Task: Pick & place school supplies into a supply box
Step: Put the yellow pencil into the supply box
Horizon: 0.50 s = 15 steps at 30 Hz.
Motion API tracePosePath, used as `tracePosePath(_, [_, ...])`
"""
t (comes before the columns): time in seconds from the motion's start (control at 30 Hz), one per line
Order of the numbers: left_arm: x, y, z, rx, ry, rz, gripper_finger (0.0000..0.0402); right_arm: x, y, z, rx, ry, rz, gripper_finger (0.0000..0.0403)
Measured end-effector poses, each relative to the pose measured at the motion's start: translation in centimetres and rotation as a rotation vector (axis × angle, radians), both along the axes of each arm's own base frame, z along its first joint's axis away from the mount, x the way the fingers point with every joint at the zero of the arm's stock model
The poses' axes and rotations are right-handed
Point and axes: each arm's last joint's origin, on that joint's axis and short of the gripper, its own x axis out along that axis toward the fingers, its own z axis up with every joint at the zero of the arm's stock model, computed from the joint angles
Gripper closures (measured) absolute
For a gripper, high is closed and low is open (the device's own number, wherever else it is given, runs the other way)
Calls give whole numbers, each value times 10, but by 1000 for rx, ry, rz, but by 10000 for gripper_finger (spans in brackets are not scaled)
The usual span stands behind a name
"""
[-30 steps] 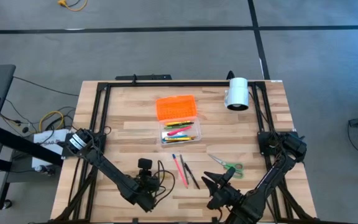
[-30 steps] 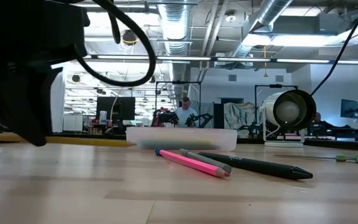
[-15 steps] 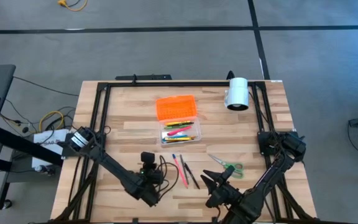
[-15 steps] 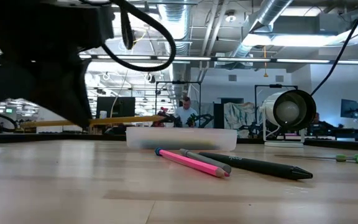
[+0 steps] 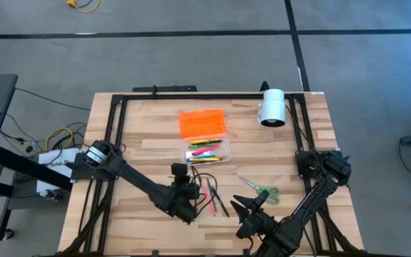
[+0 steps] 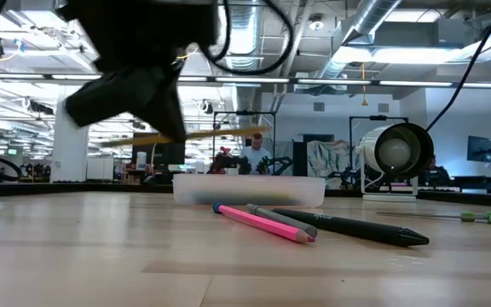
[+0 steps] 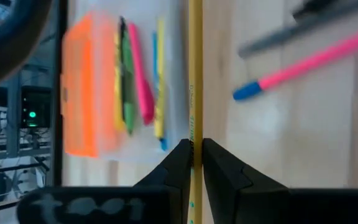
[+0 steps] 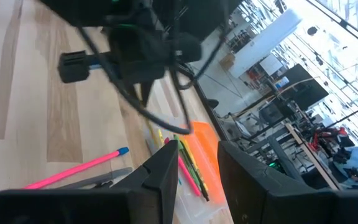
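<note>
From above, the left gripper [image 5: 188,191] hangs over the table [image 5: 148,146] just short of the clear box [image 5: 207,153], having travelled from the near left part of the table toward the middle over the last second. The box already holds several coloured pens; its orange lid [image 5: 203,123] lies flat behind it. A pink pen [image 5: 210,195] and dark pens [image 5: 220,203] lie loose just right of the gripper, with the scissors [image 5: 262,190] farther right. The right gripper [image 5: 247,213] waits at the near edge, fingers spread and holding nothing. A white cylinder [image 5: 272,107] rests at the far right corner.

At table level, the left gripper [image 6: 156,107] rides high, carrying a yellow pencil [image 6: 203,135] level, higher than the box [image 6: 249,188]; a second ago it hung much lower and farther off. The pink pen [image 6: 262,222] and a black pen [image 6: 356,228] lie in front.

From the left wrist, the fingers are pressed together on the yellow pencil [image 7: 195,93], which runs alongside the box's near edge. The carry looks nearly done; lowering and release appear to remain.

From the right wrist, the left arm [image 8: 148,50] shows above and left of its spread fingers, still short of the box [image 8: 188,171].
</note>
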Motion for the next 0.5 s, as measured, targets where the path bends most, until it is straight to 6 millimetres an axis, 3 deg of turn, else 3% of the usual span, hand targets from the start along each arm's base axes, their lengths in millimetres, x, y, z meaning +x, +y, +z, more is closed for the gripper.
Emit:
tracePosePath(0.23, [30,33,20,21,-37,33,375,0,0,0,0,1,0,294])
tracePosePath(0.5, [61,93,20,-99,-67,86,375,-1,0,0,-5,5,1,294])
